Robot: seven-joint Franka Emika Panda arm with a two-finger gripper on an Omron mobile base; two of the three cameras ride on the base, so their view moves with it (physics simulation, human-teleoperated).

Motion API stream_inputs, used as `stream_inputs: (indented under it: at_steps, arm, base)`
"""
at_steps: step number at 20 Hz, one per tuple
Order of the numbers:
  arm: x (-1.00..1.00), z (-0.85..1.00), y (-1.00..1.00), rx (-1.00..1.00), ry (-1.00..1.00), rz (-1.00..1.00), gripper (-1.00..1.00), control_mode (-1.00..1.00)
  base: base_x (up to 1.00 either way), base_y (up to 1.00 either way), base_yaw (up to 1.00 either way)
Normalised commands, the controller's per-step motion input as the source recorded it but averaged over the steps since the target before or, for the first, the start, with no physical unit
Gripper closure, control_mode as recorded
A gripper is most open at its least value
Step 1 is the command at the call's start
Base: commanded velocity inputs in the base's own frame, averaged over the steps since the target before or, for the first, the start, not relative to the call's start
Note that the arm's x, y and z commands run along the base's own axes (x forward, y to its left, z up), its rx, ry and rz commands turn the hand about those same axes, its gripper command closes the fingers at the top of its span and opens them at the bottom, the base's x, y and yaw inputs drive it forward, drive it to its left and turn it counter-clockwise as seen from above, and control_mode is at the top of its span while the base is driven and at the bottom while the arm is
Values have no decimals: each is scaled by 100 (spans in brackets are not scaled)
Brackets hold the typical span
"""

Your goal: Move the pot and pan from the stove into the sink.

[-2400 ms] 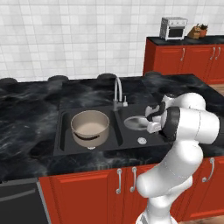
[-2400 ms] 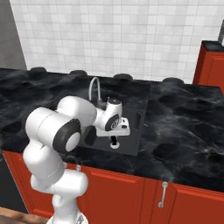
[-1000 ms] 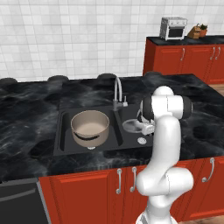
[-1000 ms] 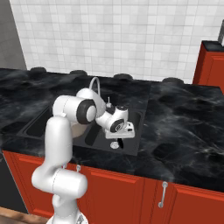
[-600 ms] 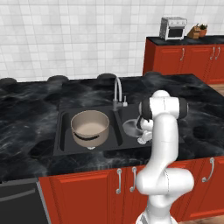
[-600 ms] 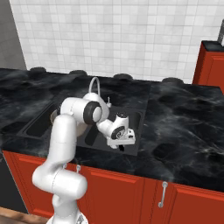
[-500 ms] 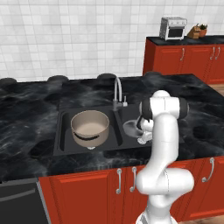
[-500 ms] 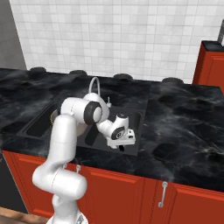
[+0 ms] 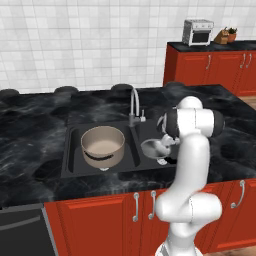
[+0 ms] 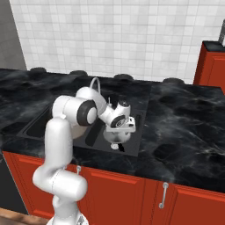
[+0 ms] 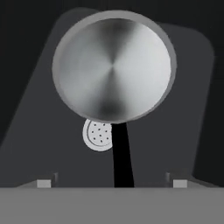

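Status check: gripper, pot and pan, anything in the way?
Gripper open, fingers either side of pan handle, not gripping. Pan in one sink basin, partly over drain; pot in the other. Nothing blocking.

no readable text, no labels, no brands, no numbers

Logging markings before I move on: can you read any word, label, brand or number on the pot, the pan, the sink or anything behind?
None readable.
The pot, the pan and the sink carry no print.
The toaster oven on the far counter is too small to show any lettering.
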Motion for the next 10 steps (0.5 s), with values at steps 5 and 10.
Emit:
stream_inputs:
  at_steps: [5, 10]
  arm:
    - [-32, 94, 1, 5, -9, 0, -100, -100]
    - [-70, 75, -4, 4, -23, 4, -100, -100]
  base:
    - [0, 0, 0]
    - [0, 0, 0]
